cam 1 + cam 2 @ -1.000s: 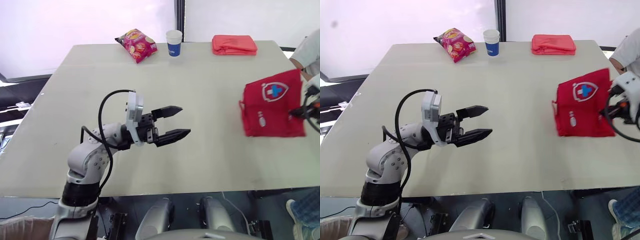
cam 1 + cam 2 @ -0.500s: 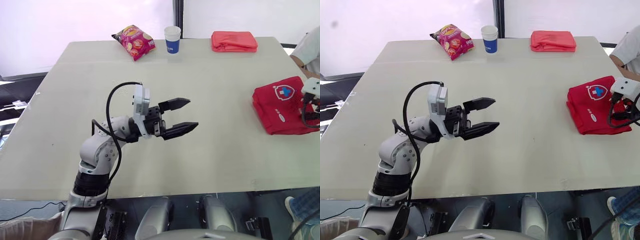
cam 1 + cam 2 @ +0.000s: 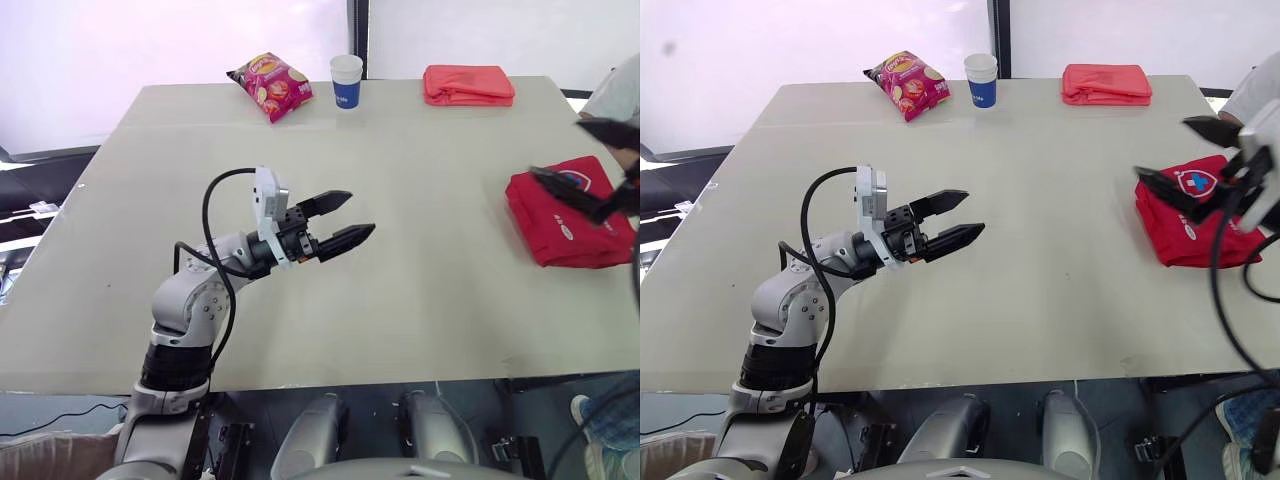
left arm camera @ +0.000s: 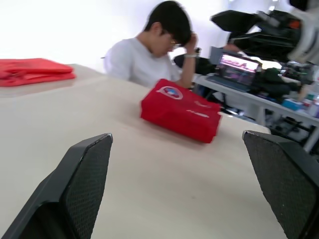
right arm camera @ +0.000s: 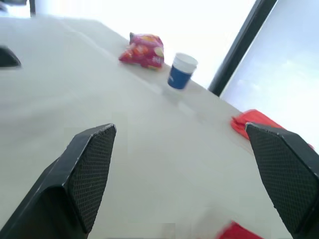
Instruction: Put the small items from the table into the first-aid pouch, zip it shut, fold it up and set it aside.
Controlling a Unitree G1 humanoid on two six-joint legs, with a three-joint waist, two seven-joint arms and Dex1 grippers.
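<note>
The red first-aid pouch (image 3: 570, 225) lies folded and flat near the table's right edge, its blue cross badge facing up; the left wrist view also shows the pouch (image 4: 180, 109). My right gripper (image 3: 1188, 158) is well above it, open, with nothing between its fingers. My left gripper (image 3: 352, 215) is open and empty too, held above the bare middle-left of the table (image 3: 420, 150) and pointing toward the pouch, well apart from it.
Along the far edge sit a pink snack bag (image 3: 272, 85), a blue-and-white paper cup (image 3: 346, 82) and a folded red cloth (image 3: 468, 85). A person (image 4: 149, 55) sits beyond the table's right side, near a desk with a laptop (image 4: 239, 67).
The right gripper, shut on the pouch a second ago, has let it go onto the table and now is open above it. The left arm has barely moved.
</note>
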